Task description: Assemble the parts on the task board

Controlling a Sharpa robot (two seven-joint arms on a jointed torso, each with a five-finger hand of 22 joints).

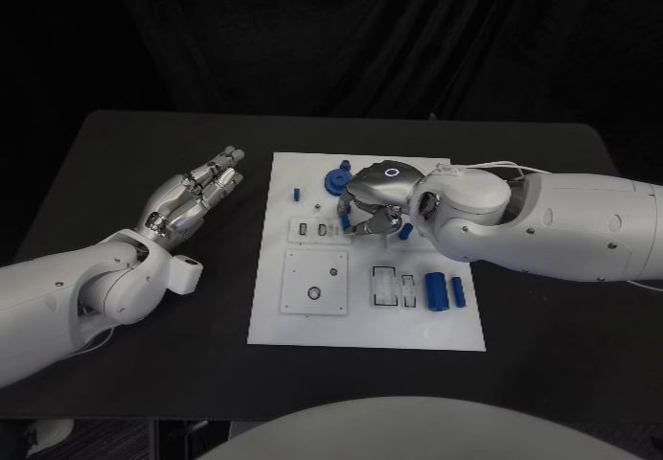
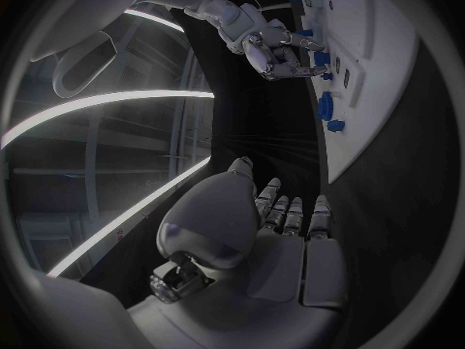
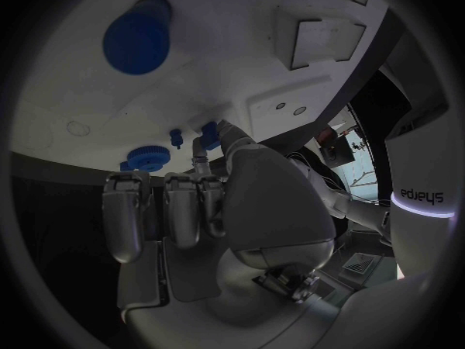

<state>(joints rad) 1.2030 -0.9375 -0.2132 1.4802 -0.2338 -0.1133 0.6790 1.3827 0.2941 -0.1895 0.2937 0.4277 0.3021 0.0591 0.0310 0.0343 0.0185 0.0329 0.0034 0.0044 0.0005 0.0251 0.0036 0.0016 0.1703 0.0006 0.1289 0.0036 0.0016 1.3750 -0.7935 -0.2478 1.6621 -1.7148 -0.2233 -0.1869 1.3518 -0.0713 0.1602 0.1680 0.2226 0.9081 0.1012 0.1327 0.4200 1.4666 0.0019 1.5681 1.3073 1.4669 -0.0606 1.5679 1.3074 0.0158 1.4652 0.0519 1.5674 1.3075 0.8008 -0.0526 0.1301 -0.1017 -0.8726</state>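
Note:
The white task board lies mid-table. My right hand hovers low over its upper middle with fingers curled, thumb and a finger pinching a small blue part. Just beyond the fingertips sit a blue gear and a small blue peg. An upright blue cylinder stands close beside the right hand. Another blue cylinder and a small blue piece lie at the board's right edge. My left hand lies stretched out, holding nothing, on the table left of the board.
The board has a square plate with a hole and two narrow slots in its lower half. Bare black table surrounds the board. The right forearm covers the table to the board's right.

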